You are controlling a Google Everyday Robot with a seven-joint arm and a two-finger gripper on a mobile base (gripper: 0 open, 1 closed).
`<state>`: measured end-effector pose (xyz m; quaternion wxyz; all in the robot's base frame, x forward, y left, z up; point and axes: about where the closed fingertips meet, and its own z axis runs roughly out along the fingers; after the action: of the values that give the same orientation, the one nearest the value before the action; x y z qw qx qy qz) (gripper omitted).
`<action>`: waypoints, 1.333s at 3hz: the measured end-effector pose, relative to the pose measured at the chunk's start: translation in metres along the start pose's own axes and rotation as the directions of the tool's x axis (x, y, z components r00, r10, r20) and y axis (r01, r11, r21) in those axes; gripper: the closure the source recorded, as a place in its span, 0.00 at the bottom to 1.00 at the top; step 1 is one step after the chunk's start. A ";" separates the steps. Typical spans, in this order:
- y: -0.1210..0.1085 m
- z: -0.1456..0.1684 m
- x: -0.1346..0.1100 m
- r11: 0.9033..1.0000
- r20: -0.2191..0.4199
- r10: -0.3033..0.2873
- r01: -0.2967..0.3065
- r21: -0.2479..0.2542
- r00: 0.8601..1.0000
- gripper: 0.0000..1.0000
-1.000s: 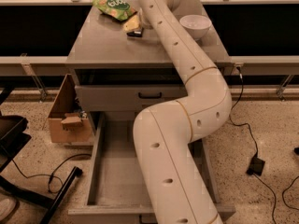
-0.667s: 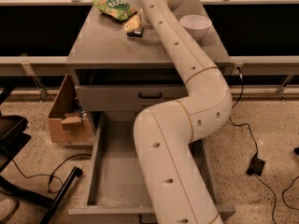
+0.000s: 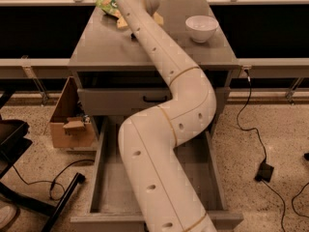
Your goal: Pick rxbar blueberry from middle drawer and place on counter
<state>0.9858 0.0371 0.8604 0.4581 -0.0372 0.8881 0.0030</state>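
My arm reaches up from the foreground over the counter [image 3: 101, 50] to its far side. The gripper [image 3: 126, 27] sits at the arm's end beside the green snack bag [image 3: 107, 0], mostly hidden behind the wrist. A small dark bit [image 3: 133, 34] shows at the arm's left edge; I cannot tell whether it is the rxbar blueberry. The middle drawer [image 3: 104, 187] is pulled wide open below. The part of its grey inside that shows holds nothing; the arm covers the rest.
A white bowl [image 3: 201, 28] stands on the counter's right side. The shallower drawer front with its black handle [image 3: 154, 99] is above the open drawer. A cardboard box [image 3: 72, 124] and a chair base [image 3: 34, 199] are at left; cables and a power adapter [image 3: 264, 170] lie at right.
The arm has shifted a little to the left, and its end has moved closer to the green bag. The drawer and bowl have not moved.
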 end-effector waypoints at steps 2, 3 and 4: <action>0.005 0.019 0.017 0.988 -0.004 0.103 -0.102 0.118 0.995 0.00; -0.013 0.027 0.027 0.971 -0.001 0.195 -0.192 0.145 0.981 0.00; -0.016 0.025 0.023 0.968 0.002 0.208 -0.206 0.146 0.978 0.18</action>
<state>0.9936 0.0211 0.8276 0.4506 0.0892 0.8881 -0.0141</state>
